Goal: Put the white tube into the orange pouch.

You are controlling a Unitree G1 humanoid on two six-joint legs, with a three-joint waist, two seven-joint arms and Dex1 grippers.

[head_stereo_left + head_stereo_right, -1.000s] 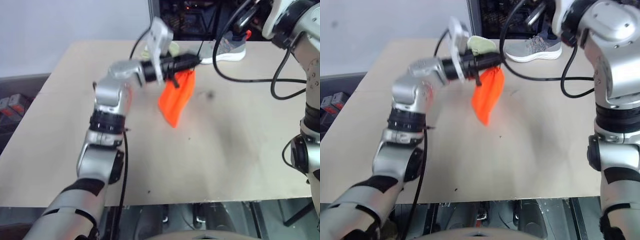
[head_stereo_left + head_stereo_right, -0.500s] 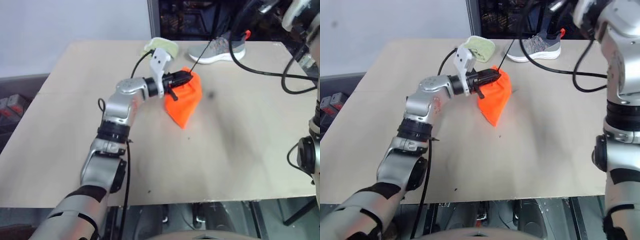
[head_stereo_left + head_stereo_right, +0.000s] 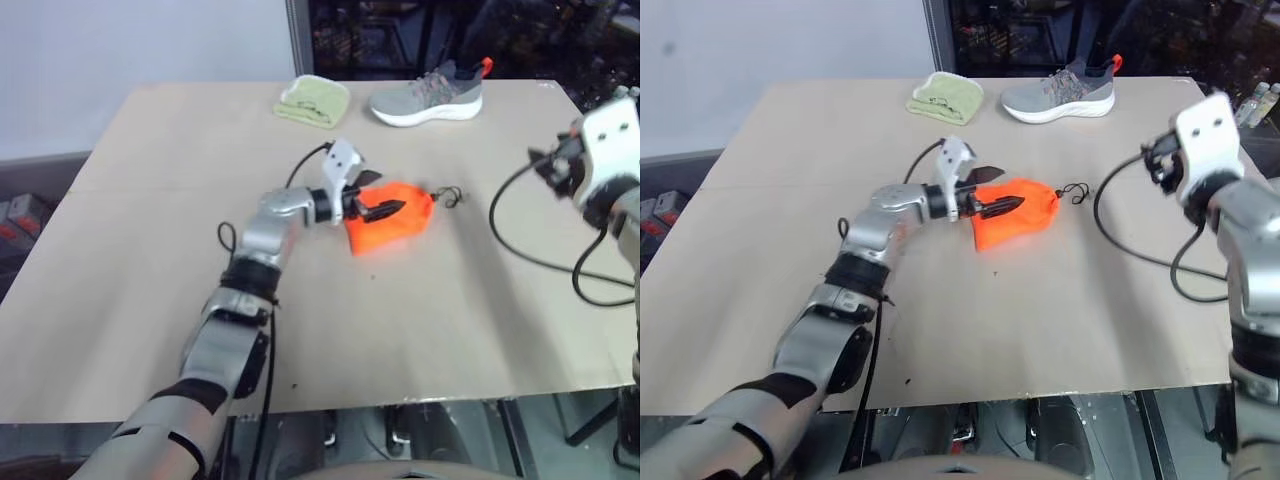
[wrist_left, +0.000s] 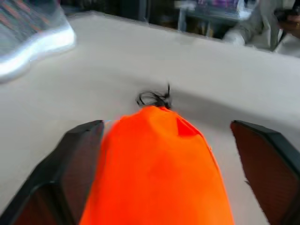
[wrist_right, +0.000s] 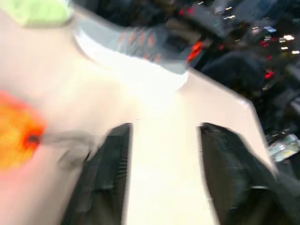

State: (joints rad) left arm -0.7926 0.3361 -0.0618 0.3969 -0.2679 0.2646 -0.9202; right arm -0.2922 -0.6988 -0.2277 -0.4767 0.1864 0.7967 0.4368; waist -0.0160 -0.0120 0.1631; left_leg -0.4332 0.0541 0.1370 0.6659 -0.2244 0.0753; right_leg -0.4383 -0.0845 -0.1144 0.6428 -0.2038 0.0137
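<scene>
The orange pouch (image 3: 392,217) lies flat on the table (image 3: 150,250) near its middle, its dark cord (image 3: 447,195) trailing off the end away from my left arm. My left gripper (image 3: 378,201) hangs level over the pouch's near end — fingers spread wide, one on each side of the fabric, clamping nothing. My right gripper (image 5: 161,178) is well off to the right above the table, fingers apart and empty. I cannot see the white tube. At the table's far edge sit a grey shoe (image 3: 428,95) and a pale green cloth (image 3: 313,100).
</scene>
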